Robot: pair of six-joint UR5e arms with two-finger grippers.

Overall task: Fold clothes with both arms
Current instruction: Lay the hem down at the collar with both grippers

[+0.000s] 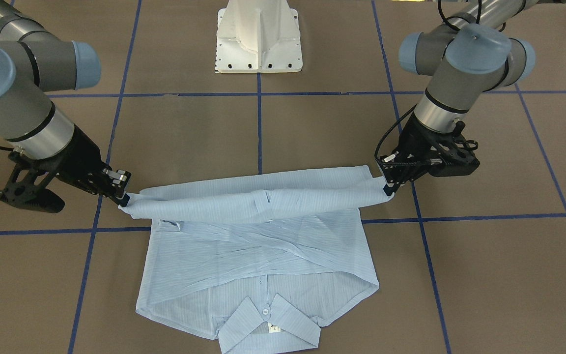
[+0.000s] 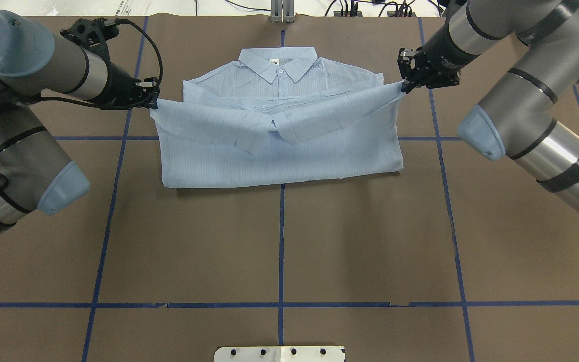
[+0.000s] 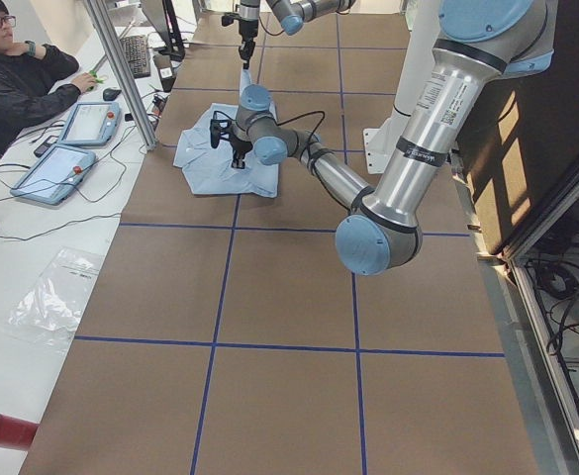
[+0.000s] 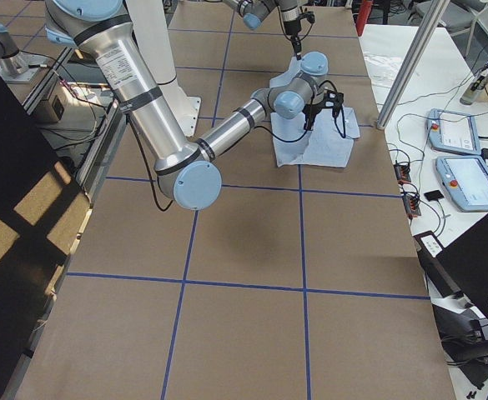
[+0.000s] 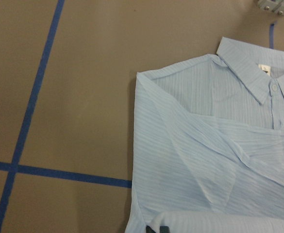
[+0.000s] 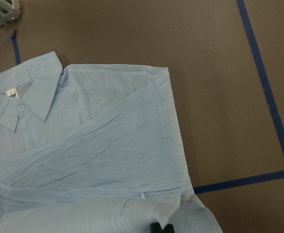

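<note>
Shirt [image 2: 279, 151] lies on the table [image 2: 279, 241], on the half far from my base [image 1: 258, 37], astride the centre tape line [image 2: 281, 226]. The overhead view shows its lower part doubled up over the chest. The front-facing view shows that edge held raised above the crossed sleeves. My left gripper [image 2: 155, 103] and right gripper [image 2: 404, 88] are each clamped on 1 end of it. An operator [image 3: 12, 69] sits beside the table. The collar [image 2: 278, 63] points away from me; the long axis runs left to right.
</note>
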